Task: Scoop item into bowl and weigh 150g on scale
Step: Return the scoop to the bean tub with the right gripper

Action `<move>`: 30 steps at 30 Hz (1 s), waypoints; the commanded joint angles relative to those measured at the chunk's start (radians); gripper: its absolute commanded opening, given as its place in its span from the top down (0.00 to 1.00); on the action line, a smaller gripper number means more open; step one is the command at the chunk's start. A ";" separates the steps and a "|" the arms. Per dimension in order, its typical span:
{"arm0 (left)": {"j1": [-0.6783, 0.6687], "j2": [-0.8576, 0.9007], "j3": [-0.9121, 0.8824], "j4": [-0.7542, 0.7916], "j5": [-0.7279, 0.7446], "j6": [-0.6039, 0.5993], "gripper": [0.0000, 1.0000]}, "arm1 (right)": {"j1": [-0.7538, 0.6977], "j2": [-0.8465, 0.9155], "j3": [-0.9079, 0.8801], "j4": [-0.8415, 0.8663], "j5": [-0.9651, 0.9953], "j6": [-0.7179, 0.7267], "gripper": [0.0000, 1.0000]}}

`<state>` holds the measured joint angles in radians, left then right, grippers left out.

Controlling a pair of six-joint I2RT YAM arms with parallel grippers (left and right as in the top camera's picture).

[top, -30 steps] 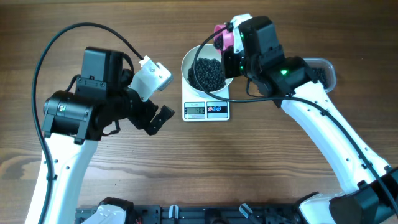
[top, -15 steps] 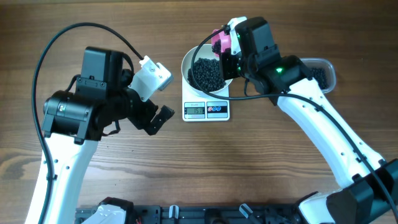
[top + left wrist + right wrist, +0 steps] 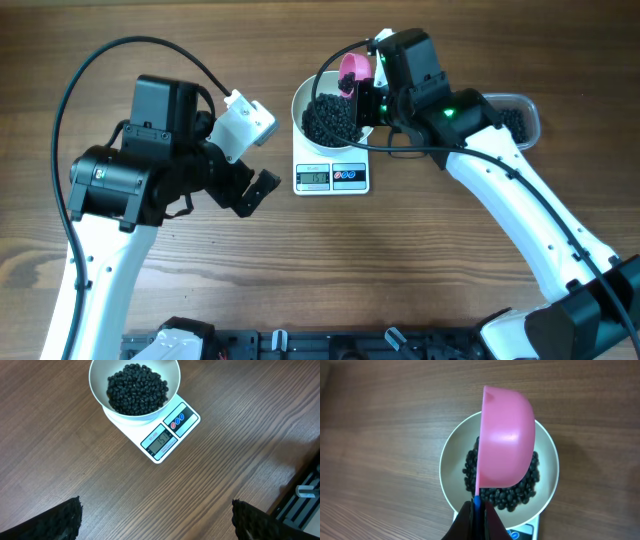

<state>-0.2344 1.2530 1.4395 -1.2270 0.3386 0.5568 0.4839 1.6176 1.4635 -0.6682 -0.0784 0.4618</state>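
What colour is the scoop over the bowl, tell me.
Pink; the scoop shows best in the right wrist view.

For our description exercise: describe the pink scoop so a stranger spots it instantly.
On the central white scale sits a white bowl of black beans. Tipped above it, in the right gripper, the scoop is the only pink thing.
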 commanded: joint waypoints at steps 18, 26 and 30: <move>0.006 0.003 0.014 0.001 0.002 0.015 0.00 | -0.455 -0.071 0.008 -0.263 -0.106 -0.108 0.96; 0.006 0.003 0.014 0.001 0.002 0.016 0.00 | -0.577 -0.070 0.008 -0.404 0.132 -0.301 0.96; 0.006 0.003 0.014 0.001 0.002 0.015 0.00 | -0.570 -0.040 0.008 -0.393 0.203 -0.336 0.96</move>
<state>-0.2344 1.2530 1.4395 -1.2270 0.3386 0.5568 -0.0933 1.5692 1.4639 -1.0592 0.0460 0.1764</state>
